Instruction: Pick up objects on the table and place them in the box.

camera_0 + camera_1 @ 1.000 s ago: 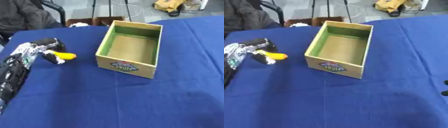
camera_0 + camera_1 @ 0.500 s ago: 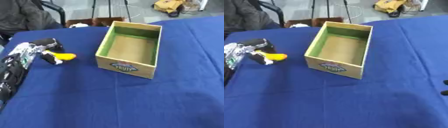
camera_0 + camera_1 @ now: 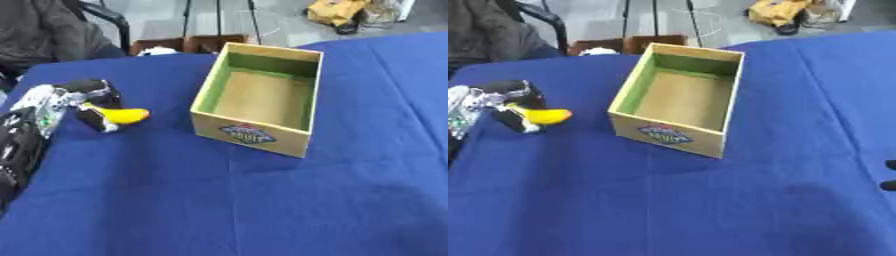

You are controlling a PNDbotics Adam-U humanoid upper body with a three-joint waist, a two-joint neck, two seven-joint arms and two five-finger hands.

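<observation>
Left hand [image 3: 80,102] sits well left of the cardboard box [image 3: 259,104], fingers curled round a yellow banana-shaped object [image 3: 121,116], its tip pointing toward the box. I see the box open and empty on the blue worktop [image 3: 262,200]. Right hand [image 3: 889,175]: only dark fingertips far right of the box; grip unreadable, possibly idle.
</observation>
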